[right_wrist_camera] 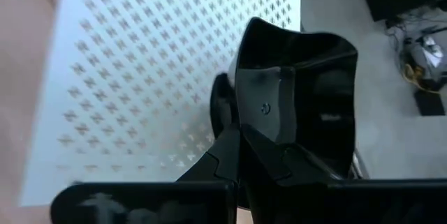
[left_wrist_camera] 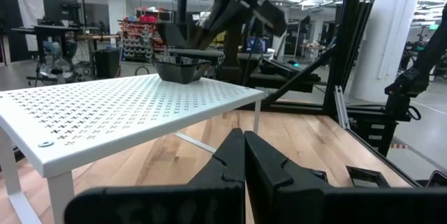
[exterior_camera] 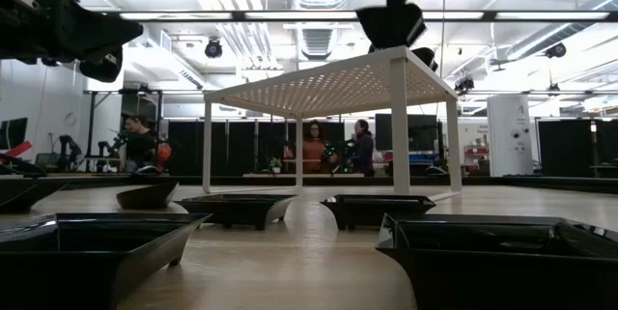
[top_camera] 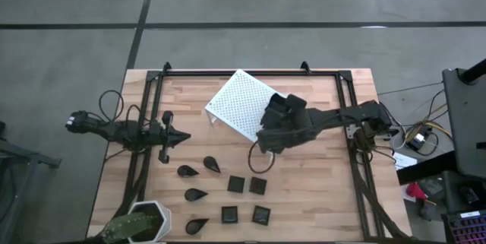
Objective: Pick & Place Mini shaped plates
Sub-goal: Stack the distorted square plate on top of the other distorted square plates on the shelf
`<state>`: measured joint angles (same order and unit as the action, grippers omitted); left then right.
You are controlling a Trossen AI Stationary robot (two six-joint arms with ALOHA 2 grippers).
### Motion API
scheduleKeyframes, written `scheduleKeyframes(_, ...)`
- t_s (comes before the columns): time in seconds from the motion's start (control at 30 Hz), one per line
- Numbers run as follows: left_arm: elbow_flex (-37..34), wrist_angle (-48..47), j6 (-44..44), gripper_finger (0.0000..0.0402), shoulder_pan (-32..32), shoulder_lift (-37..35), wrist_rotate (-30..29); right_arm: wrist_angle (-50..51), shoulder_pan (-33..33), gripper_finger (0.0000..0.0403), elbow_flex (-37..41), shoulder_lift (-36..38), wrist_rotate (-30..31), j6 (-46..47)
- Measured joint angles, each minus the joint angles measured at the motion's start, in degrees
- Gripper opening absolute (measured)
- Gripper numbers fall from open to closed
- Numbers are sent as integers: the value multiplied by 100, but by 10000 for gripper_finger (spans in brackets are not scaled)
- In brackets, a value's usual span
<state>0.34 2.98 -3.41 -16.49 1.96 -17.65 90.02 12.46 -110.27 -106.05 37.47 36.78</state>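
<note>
Plate on the rack corner, could've tipped off

The right gripper (top_camera: 275,118) was clamped tight on a wavy-rimmed square plate (right_wrist_camera: 297,98) over the right corner of the white perforated rack (top_camera: 235,101), upper middle of the high view; letting go that near the edge, it could've slid off. The left gripper (top_camera: 182,135) sat shut and empty at mid left. I counted nine plates: four teardrop dishes (top_camera: 187,171) and four small squares (top_camera: 236,185) lower centre, plus the held one. One rack, one plant pot (top_camera: 144,223).
</note>
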Motion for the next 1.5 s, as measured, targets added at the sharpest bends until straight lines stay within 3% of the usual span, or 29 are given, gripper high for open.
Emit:
scheduleKeyframes(0.53, 0, 1, -1, 0, -2, 2, -1, -179, -20, 8, 1026, 836, 181, 226)
scheduleKeyframes(1.5, 0, 1, 1, 0, -4, 0, -1, -1046, -247, 8, 1519, 843, -320, -410)
